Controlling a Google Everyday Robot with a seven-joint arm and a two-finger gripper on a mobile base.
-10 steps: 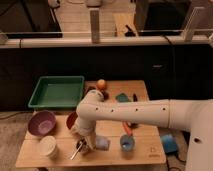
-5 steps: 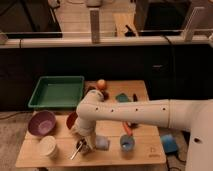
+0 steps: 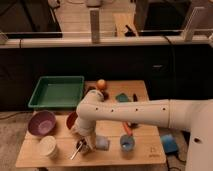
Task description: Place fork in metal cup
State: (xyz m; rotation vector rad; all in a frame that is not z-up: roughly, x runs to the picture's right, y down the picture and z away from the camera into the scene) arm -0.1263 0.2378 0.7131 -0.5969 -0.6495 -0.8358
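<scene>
The wooden tabletop (image 3: 145, 152) carries everything here, and the robot's white arm (image 3: 135, 112) reaches across it from the right, bending down at the elbow so that the gripper (image 3: 86, 145) hangs low over the front edge; whether the fingers are spread or pressed together cannot be told, as the wrist covers them. Well back and to the left of the fingers lies the green tray (image 3: 57, 92), its floor bare as far as it shows. Left of the fingers and a little behind sits the purple bowl (image 3: 42, 123), with nothing visible inside it. Close behind the fingers, partly hidden by the arm, is a red bowl (image 3: 72, 120); what it holds cannot be seen. Just to the left of the fingers stands the white cup (image 3: 48, 147), pale inside. To the right of the fingers is the blue cup (image 3: 127, 144), its inside blue. Right at the fingers is the metal cup (image 3: 82, 146), small and shiny, largely crowded by the gripper. The fork (image 3: 76, 151) shows as a thin silver line slanting down and left from the fingers, its upper end at the metal cup, its lower end toward the tabletop's front edge.
</scene>
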